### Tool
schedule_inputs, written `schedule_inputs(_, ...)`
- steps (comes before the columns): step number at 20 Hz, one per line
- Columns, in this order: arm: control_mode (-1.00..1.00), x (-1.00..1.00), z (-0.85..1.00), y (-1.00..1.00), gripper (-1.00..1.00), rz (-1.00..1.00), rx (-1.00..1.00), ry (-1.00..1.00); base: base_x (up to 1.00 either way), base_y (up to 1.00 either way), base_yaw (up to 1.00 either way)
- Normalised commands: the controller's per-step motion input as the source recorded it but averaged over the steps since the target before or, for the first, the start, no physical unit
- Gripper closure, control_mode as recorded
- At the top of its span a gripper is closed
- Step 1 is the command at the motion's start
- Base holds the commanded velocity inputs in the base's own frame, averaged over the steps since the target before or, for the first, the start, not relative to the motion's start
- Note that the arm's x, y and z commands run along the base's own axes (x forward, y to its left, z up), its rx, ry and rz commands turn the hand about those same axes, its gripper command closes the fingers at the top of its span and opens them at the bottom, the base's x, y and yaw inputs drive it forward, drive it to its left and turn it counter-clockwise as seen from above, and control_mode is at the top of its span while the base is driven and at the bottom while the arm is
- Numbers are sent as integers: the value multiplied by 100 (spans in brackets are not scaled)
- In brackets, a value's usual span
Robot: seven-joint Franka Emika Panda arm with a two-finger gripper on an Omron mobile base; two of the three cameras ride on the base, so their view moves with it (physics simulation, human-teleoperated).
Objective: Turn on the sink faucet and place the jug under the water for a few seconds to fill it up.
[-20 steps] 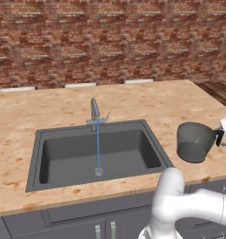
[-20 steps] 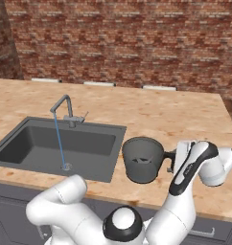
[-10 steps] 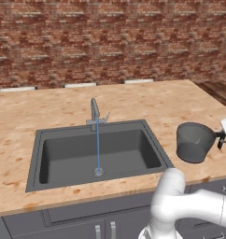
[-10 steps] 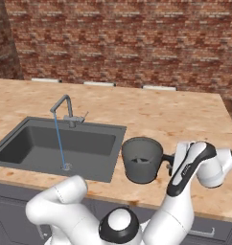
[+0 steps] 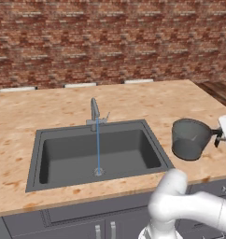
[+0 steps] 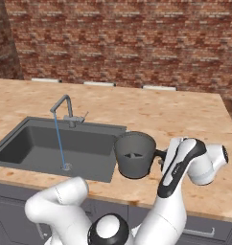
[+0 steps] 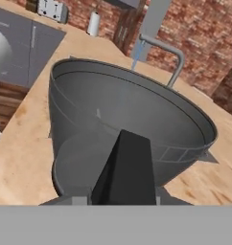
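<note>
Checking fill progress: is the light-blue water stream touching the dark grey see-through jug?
Apart. Left base view: the stream falls into the sink; the jug is held up right of it.

Bench [image 5: 49, 112]: light wood grain, tan with orange flecks. Sink [image 5: 147, 135]: dark grey basin. Sink faucet [image 5: 94, 111]: grey metal. Water [image 5: 98, 149]: thin light-blue line. Jug [image 5: 189, 139]: dark grey, slightly see-through, black handle. Back wall [image 5: 110, 42]: red-brown brick. Cabinet fronts [image 5: 87, 219]: grey.

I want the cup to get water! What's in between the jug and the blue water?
Between the jug and the water, the left base view shows a strip of bare wood counter, then the sink rim and its bare dark floor.
</note>
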Motion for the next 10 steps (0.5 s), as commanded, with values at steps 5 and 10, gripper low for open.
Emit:
schedule_inputs(5,-100,3,88,98,100,-1,0,-2,0,0,0)
schedule_inputs(10,-100,22,27,100,100,0,-2,0,0,0,0)
